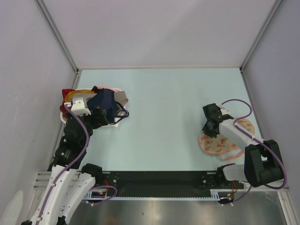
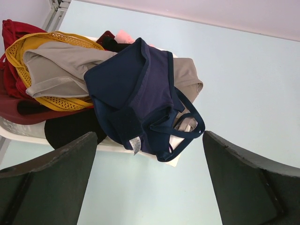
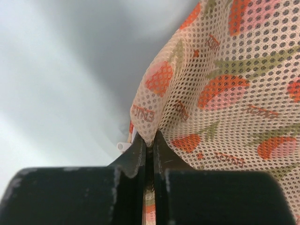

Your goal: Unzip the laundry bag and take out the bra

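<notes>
The laundry bag [image 1: 216,144] is a beige-pink mesh pouch with red-orange motifs, lying at the right near the table's front. My right gripper [image 1: 209,130] is shut on a pinched fold of its mesh [image 3: 197,84]; a small white zip pull [image 3: 123,146] shows beside the left finger. My left gripper [image 1: 104,118] is open and empty, its fingers [image 2: 47,183] wide apart just in front of a heap of garments [image 2: 117,84]. A navy bra [image 2: 140,101] lies on top of that heap, its strap hanging over the edge.
The heap holds red, yellow, grey and black garments on a white tray [image 2: 61,146] at the table's far left [image 1: 101,104]. Grey walls and metal frame posts [image 1: 61,37] enclose the pale blue table [image 1: 164,103].
</notes>
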Action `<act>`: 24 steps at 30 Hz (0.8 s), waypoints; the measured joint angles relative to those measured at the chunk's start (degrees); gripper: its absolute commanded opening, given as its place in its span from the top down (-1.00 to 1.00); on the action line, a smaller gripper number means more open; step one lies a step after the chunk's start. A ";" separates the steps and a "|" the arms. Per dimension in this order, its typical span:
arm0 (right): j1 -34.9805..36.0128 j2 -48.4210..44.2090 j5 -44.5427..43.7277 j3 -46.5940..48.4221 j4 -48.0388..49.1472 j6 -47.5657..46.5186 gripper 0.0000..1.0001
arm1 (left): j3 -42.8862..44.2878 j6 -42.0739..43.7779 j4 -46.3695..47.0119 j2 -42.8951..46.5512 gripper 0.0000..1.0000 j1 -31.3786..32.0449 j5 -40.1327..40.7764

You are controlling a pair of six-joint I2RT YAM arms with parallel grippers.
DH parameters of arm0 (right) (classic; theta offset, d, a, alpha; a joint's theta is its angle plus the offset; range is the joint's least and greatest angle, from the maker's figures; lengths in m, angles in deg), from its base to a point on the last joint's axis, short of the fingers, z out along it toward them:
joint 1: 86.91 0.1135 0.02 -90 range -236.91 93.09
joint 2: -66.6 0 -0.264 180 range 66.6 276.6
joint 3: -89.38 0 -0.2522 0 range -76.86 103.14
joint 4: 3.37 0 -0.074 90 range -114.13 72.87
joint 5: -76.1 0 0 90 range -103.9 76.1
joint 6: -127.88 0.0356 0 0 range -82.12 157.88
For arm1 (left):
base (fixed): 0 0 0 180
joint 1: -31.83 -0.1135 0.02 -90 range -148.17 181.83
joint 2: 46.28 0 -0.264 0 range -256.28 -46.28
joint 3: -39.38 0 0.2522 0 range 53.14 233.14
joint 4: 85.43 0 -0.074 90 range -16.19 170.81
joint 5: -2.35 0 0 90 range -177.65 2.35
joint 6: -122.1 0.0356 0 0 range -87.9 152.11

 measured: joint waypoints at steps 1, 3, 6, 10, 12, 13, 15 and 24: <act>0.48 0.17 0.35 0.07 0.48 -0.26 1.00 | 0.00 0.00 0.00 0.00 -0.99 0.00 0.02; 1.81 1.09 0.48 0.81 0.66 -0.74 1.00 | 0.00 0.00 0.00 0.02 -0.99 0.00 0.02; 5.75 3.87 0.15 3.48 0.74 -1.57 1.00 | 0.00 0.00 0.00 0.15 -0.99 0.00 0.00; 14.19 8.00 -1.75 8.85 0.87 -3.08 1.00 | 0.00 0.00 0.00 0.11 -0.99 0.00 0.00; 18.40 10.54 -2.73 12.20 1.05 -4.26 1.00 | 0.00 0.02 0.00 0.09 -0.99 0.00 -0.02; 20.48 12.22 -3.28 14.14 1.27 -4.98 1.00 | 0.00 0.02 0.00 0.09 -0.99 0.00 -0.02; 24.00 15.23 -3.72 17.51 2.12 -6.64 1.00 | 0.00 0.02 0.00 0.09 -0.99 0.00 -0.02; 34.56 23.12 0.24 23.08 8.57 -13.88 0.90 | 0.00 0.04 0.00 0.09 -1.00 0.00 -0.02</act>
